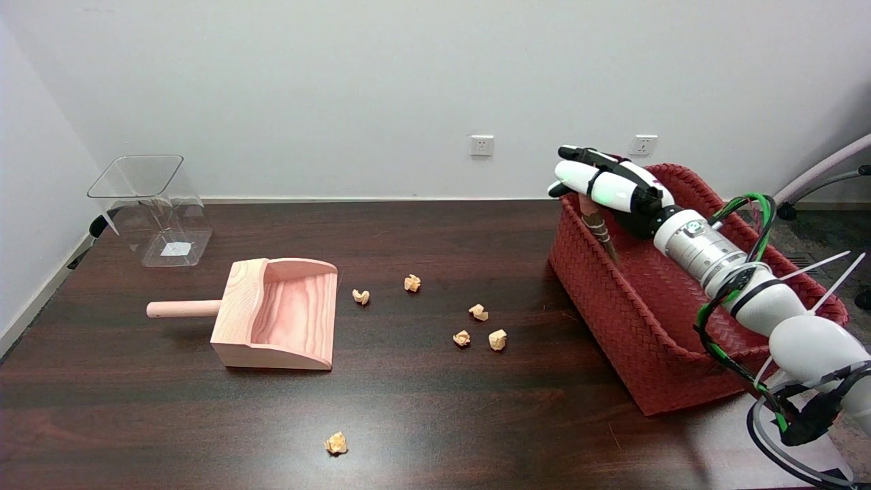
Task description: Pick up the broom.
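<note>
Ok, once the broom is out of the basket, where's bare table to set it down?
Bare stretch along the near edge, between the lone paper ball and the red basket. Another strip runs along the far edge, between the clear bin and the basket. The middle is crowded: dustpan, then scattered paper balls. The right hand reaches for the broom in the basket.

The right arm [782, 306] is built of smooth, rounded white shells joined by a ribbed silver metal wrist cylinder [697, 248] that carries a small round marking on top. Beyond that cylinder, the right hand [609, 184] has glossy white finger covers over black frames and a black palm block, with a faint green glow on one white cover. Behind the cylinder, green and black cables [738, 204] loop along the shells, bound with black bands and white zip ties.
</note>
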Tool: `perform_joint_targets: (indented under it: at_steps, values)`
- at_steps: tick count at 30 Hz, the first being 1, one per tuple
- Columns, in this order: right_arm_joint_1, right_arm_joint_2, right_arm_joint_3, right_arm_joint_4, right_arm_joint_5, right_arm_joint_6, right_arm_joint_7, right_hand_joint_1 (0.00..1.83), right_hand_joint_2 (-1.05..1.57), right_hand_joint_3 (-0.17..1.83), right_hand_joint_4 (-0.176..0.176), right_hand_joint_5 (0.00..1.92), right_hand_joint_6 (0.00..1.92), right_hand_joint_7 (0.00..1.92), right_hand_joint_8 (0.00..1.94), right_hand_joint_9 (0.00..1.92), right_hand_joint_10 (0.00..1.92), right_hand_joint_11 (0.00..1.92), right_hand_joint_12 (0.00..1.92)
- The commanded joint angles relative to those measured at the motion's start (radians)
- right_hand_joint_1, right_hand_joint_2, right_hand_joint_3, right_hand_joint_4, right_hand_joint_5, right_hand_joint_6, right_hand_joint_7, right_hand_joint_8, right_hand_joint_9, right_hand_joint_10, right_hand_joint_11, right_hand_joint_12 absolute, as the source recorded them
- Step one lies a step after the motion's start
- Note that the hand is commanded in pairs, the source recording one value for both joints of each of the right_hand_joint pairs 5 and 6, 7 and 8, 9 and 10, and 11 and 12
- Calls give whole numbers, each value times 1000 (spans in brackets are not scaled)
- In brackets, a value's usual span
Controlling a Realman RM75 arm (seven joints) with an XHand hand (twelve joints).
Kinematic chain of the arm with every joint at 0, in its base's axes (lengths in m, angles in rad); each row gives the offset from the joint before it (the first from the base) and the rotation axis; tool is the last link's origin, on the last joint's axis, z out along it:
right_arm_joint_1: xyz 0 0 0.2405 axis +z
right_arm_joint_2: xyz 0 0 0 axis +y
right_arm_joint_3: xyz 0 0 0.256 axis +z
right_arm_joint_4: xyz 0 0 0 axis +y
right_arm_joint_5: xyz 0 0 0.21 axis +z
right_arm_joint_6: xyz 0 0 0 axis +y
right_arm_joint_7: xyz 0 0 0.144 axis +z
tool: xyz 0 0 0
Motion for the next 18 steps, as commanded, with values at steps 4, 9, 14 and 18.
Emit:
perform_joint_targets:
  at_steps: [4, 9, 14, 18]
  values:
    - [-5, -1, 0, 1, 6, -7, 0, 645, 1109, -175, 0, 281, 281, 1022, 1022, 281, 281, 281, 281]
    - [-5, -2, 1, -3, 6, -9, -3, 642, 1119, -175, 0, 461, 461, 1182, 1182, 461, 461, 461, 461]
    - [-24, -11, 15, -5, 3, -7, -8, 635, 1140, -175, 0, 899, 899, 1444, 1444, 899, 899, 899, 899]
    - [-52, -22, 46, 4, -3, -7, -8, 621, 1148, -175, 0, 1212, 1212, 1604, 1604, 1212, 1212, 1212, 1212]
